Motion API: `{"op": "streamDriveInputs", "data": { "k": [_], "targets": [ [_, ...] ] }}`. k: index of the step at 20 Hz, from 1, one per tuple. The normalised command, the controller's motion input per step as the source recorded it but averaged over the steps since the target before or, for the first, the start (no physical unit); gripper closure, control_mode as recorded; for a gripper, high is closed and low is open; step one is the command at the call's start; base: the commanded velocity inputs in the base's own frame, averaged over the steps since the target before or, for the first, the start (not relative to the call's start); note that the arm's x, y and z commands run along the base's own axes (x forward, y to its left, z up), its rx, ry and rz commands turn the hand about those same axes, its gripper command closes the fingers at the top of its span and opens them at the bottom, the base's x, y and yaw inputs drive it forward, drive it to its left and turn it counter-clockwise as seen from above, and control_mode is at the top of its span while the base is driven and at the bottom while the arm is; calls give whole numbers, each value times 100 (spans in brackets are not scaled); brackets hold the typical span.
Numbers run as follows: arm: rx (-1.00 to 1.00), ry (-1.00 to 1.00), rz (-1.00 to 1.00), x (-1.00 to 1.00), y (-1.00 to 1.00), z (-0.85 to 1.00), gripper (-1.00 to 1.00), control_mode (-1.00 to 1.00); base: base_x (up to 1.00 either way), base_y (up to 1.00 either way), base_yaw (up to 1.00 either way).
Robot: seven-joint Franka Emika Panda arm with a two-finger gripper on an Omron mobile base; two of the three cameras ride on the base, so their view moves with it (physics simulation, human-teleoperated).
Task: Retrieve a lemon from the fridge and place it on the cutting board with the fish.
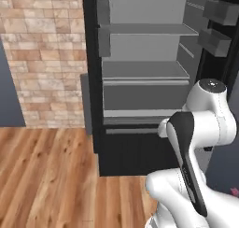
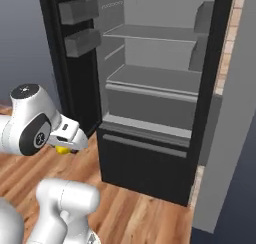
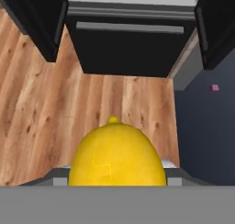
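The bright yellow lemon (image 3: 117,156) sits between my finger tips, low in the hand view, and my gripper (image 3: 117,178) is shut on it. In the right base view the lemon (image 2: 61,149) peeks out under my hand, and the gripper (image 2: 64,147) hangs over the wood floor, left of the fridge (image 2: 150,113). The black fridge (image 1: 140,82) stands open, with grey shelves bare and its lower drawer (image 3: 131,44) shut. The cutting board and the fish are out of view.
An open fridge door with grey bins (image 2: 80,23) stands close behind my hand. The other door (image 2: 225,138) swings out at the right. A brick wall (image 1: 46,59) lies left of the fridge. Wood floor (image 3: 46,117) stretches below the hand.
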Motion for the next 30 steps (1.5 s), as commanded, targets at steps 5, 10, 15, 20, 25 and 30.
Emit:
{"op": "streamDriveInputs", "data": {
  "k": [5,10,15,20,25,30],
  "targets": [
    [0,0,0,0,0,0,100,100,-69,13,54],
    [0,0,0,0,0,0,100,100,-50,17,74],
    [0,0,0,0,0,0,100,100,-29,17,82],
    [0,0,0,0,0,0,100,100,-7,12,91],
    [0,0,0,0,0,0,100,100,0,15,84],
    [0,0,0,0,0,0,100,100,0,25,75]
  ]
}}
